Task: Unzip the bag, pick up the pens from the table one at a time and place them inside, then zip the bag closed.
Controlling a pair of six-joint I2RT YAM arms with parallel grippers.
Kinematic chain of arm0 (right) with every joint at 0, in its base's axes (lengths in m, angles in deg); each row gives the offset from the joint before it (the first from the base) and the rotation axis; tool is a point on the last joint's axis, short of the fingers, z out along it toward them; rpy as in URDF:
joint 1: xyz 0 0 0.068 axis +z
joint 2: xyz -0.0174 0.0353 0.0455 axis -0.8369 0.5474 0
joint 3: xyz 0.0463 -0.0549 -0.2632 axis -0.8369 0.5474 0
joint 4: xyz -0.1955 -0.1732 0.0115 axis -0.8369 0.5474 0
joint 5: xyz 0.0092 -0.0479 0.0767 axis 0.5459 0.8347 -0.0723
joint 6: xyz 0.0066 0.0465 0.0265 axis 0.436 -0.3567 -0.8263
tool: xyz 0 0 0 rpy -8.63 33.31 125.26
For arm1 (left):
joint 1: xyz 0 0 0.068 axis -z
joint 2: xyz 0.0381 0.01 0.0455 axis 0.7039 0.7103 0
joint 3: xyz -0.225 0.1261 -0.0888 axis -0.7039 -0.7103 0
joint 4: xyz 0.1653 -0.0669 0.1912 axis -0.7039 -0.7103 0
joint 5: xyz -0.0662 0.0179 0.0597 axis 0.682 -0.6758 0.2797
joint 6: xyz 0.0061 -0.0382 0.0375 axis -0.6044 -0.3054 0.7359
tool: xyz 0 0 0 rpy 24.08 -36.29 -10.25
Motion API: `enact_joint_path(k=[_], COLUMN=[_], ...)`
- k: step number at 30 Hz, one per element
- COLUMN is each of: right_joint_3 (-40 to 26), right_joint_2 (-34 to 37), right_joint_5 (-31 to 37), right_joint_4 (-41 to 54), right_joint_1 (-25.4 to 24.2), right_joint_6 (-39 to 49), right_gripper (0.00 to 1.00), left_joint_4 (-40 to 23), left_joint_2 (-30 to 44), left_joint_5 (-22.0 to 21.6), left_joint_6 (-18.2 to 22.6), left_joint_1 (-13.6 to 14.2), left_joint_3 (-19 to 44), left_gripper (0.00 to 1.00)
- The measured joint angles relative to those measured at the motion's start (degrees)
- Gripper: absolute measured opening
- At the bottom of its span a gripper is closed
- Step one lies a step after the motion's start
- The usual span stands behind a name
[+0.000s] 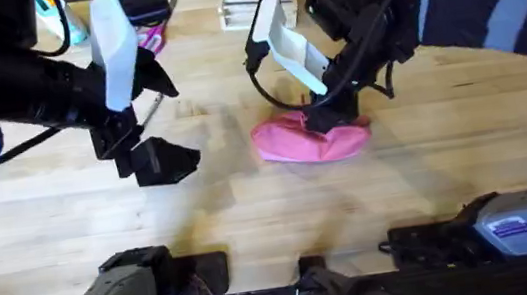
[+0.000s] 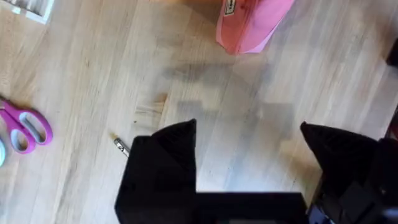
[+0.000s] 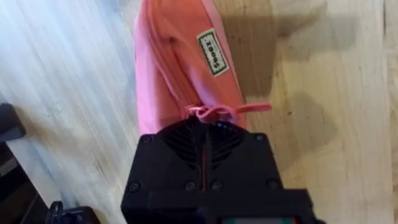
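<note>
The pink pencil pouch (image 1: pixel 311 139) lies near the middle of the wooden desk (image 1: pixel 251 209); the right claw (image 3: pixel 205 127) presses down on its top edge, fingers together, pinching the pink zipper pull (image 3: pixel 214 112); the left claw (image 2: pixel 249 146) hangs spread wide above bare desk, holding nothing; a pen (image 2: pixel 121 147) tip peeks beside one finger; pink-handled scissors (image 2: pixel 25 127) lie well apart.

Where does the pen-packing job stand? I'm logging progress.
Done: nothing visibly packed. In hand: the right pincer is shut at the zipper end of the pink bag. The left pincer hangs open above the table. Left: a pen lies there; zipping.
</note>
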Motion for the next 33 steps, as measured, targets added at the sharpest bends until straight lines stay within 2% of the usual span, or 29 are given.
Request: enact_joint_path(k=[17, 20, 23, 26, 28, 33], right_joint_3=[5.53, 5.62, 5.64, 5.69, 6.14, 6.17], right_joint_2=[-0.72, -0.72, -0.92, -1.09, -0.92, -0.93], right_joint_5=[-2.34, -2.40, -2.42, -1.95, -2.01, -2.08], right_joint_4=[-5.15, -5.39, -6.00, -7.15, -7.24, -7.35], right_joint_1=[-0.04, -0.04, -0.05, -0.54, -0.33, -0.31], right_joint_6=[0.15, 0.08, 0.17, 0.16, 0.26, 0.20], right_gripper=[0.031, 0.085, 0.470, 0.918, 0.990, 0.996], left_joint_4=[0.04, 0.02, 0.04, 0.02, 0.04, 0.00], left_joint_2=[0.00, 0.00, 0.00, 0.00, 0.00, 0.01], left_joint_5=[0.00, 0.00, 0.00, 0.00, 0.01, 0.00], left_joint_6=[0.00, 0.00, 0.00, 0.00, 0.00, 0.00], left_joint_1=[0.00, 0.00, 0.00, 0.00, 0.00, 0.00], left_joint_3=[0.00, 0.00, 0.00, 0.00, 0.00, 0.00], left_gripper=[0.993, 0.993, 0.993, 0.994, 0.994, 0.993])
